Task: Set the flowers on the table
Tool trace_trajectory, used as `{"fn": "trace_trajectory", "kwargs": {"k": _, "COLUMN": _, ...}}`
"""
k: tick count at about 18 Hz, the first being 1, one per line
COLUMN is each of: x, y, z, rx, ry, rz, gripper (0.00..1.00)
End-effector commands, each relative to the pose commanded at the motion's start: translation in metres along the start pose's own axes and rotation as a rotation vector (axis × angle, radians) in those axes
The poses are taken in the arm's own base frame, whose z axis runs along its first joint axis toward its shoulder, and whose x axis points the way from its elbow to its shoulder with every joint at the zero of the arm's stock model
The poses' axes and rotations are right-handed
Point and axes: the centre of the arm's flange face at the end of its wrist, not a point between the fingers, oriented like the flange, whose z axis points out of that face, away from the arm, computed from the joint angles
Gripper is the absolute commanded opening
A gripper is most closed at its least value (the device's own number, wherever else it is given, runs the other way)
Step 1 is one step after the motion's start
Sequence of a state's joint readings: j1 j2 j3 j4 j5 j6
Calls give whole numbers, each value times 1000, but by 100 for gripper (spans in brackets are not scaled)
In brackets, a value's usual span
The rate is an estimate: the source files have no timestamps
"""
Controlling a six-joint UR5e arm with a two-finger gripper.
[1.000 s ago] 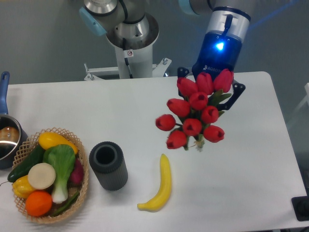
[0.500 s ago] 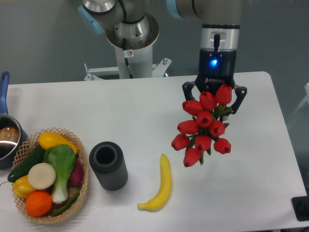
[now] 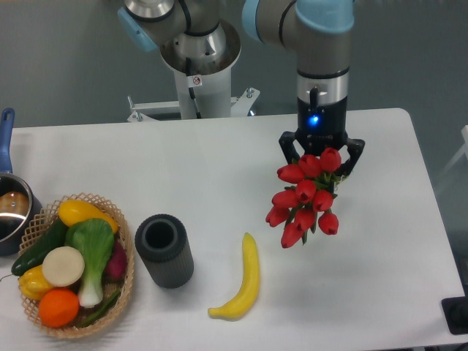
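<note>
The flowers [image 3: 305, 196], a bunch of red tulips with green leaves, hang in my gripper [image 3: 320, 162] over the right half of the white table [image 3: 219, 168]. The red heads point down and toward the camera, so the stems are mostly hidden behind them. My gripper is shut on the bunch's stems, its dark fingers [image 3: 287, 146] showing on either side of the top blooms. The arm comes down from above with a blue light lit. Whether the lowest blooms touch the table I cannot tell.
A yellow banana [image 3: 245, 281] lies just left of and below the flowers. A dark grey cylinder cup [image 3: 164, 250] stands at centre left. A wicker basket [image 3: 124, 241] of vegetables and fruit sits at the front left, a pot [image 3: 11, 212] at the left edge.
The gripper has turned upright and moved down and slightly toward the front with the flowers. The bunch now hangs lower and more compact, closer to the tabletop.
</note>
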State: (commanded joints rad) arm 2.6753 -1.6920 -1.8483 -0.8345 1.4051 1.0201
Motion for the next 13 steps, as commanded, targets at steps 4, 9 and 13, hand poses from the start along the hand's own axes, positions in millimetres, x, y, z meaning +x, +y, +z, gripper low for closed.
{"fn": "trace_trajectory", "kwargs": {"k": 4, "x": 22, "y": 17, "z": 23, "rx": -46, "ry": 76, "rz": -13, "gripper": 49}}
{"fn": "trace_trajectory", "kwargs": {"k": 9, "x": 34, "y": 25, "z": 39, "rx": -103, "ry": 167, "rz": -27, "gripper": 49}}
{"fn": "trace_trajectory", "kwargs": {"k": 13, "x": 42, "y": 34, "z": 60, "rx": -171, "ry": 186, "rz": -21, "gripper": 49}}
